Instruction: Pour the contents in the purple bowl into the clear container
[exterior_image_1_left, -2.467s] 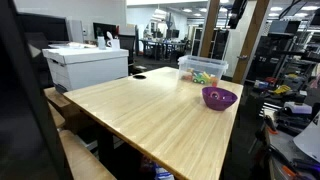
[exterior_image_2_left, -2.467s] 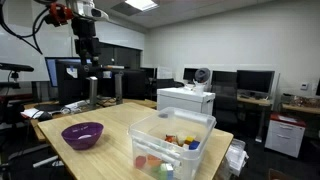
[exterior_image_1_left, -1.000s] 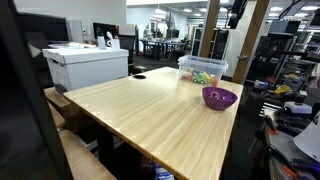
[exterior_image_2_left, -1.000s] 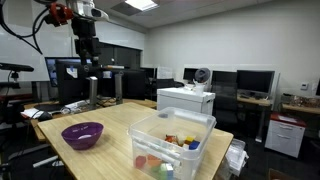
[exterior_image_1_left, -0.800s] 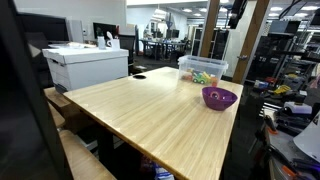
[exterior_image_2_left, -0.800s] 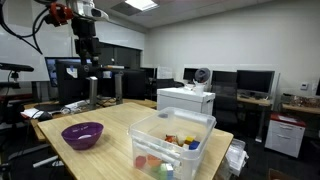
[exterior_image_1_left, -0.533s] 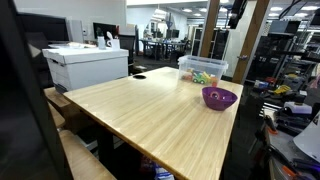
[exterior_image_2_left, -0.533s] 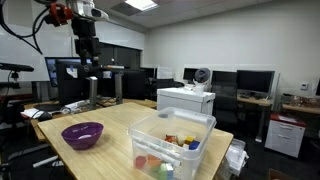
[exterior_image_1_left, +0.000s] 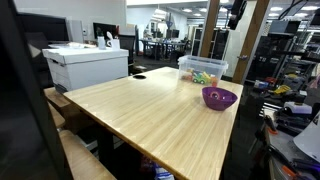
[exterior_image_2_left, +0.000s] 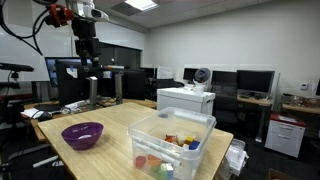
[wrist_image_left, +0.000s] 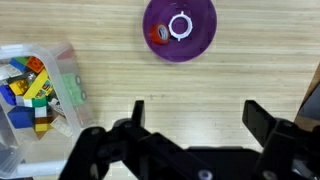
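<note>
My jaws stand spread wide and hold nothing, hanging high over the tabletop (wrist_image_left: 210, 82), and nothing has changed since the earlier frames: arm (exterior_image_2_left: 84, 38), bowl and bin all sit where they did. The purple bowl (wrist_image_left: 179, 28) is round, glossy plastic. It stands on the pale wood-grain tabletop just ahead of my two dark fingers (wrist_image_left: 137, 108) in the wrist view, well apart from them. The clear container (wrist_image_left: 72, 70) is a rectangular see-through bin with a whitish rim. It sits beside the bowl at the edge of that view, not touching it. Only the wrist view looks straight down into the bowl, where the contents (wrist_image_left: 158, 35) show as a red piece next to a white ring. In both exterior views the bowl (exterior_image_1_left: 219, 97) (exterior_image_2_left: 82, 133) is seen from the side and its inside shows at a slant. The bin (exterior_image_1_left: 203, 61) (exterior_image_2_left: 206, 150) shows its clear walls there, with a heap of yellow, red, blue and green blocks (exterior_image_2_left: 180, 142) lying inside. An exterior view also shows a big white box (exterior_image_1_left: 88, 62) at the far edge of the tabletop, which the wrist view leaves out.
</note>
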